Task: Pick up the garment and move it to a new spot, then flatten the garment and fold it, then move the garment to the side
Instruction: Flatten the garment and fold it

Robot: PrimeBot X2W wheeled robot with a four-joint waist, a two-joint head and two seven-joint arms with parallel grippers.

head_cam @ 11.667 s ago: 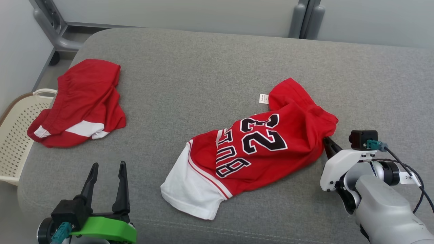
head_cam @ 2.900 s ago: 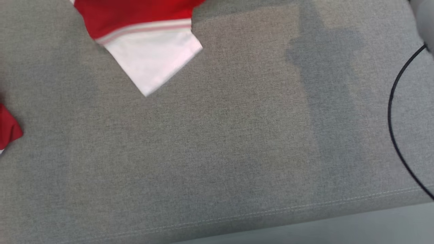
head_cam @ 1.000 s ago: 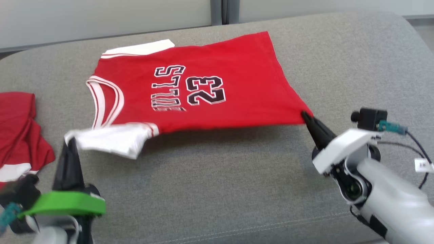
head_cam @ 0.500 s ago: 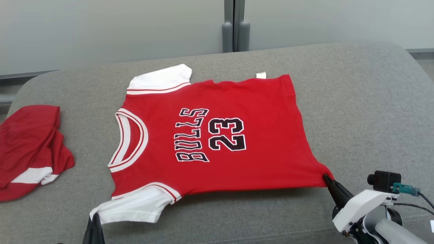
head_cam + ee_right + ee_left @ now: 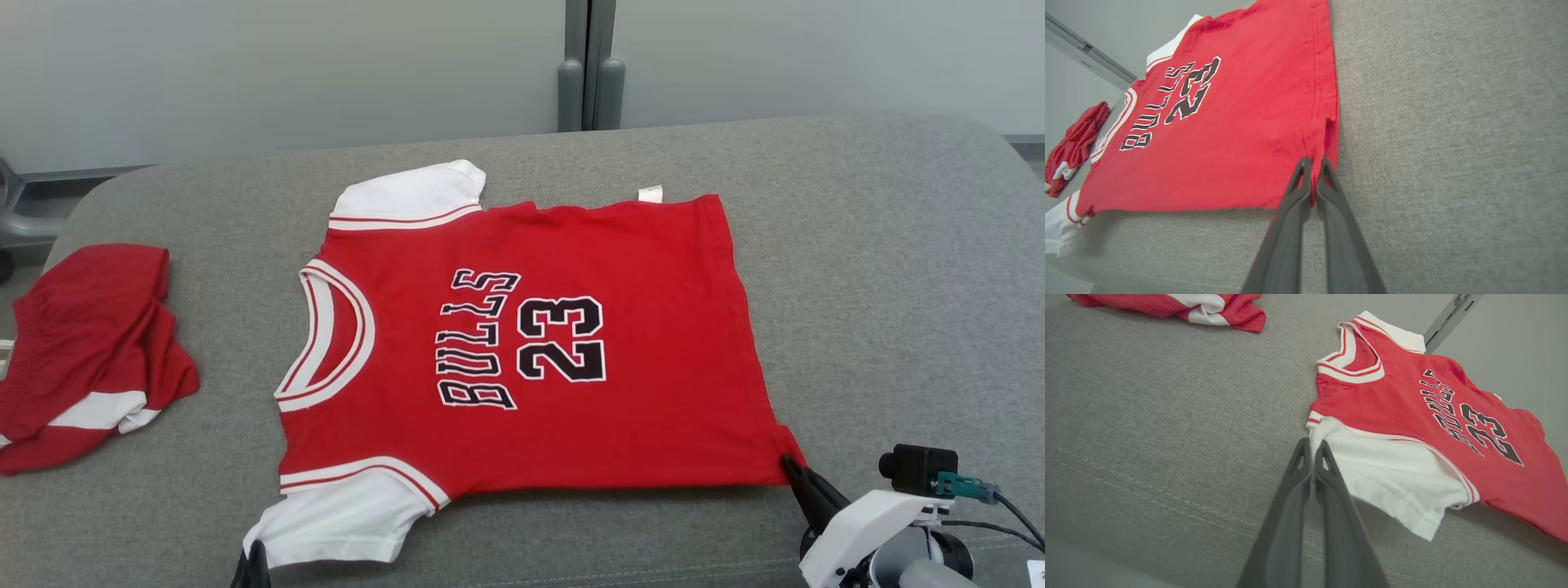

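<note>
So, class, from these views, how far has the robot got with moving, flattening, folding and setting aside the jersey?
Done: the jersey lies spread open, print up, on the grey cushion. In hand: the left gripper is shut on its white sleeve, the right gripper on its hem corner, so flattening looks under way. Left: folding, then moving it aside.

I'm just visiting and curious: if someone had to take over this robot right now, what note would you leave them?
Left gripper: shut on the jersey, at its near white sleeve.
Right gripper: shut on the jersey's near hem corner.
Jersey: spread print-up on the grey cushion; a second red garment lies crumpled to its left.
Done: jersey laid out nearly flat.
Left: release, fold, move it aside.
</note>
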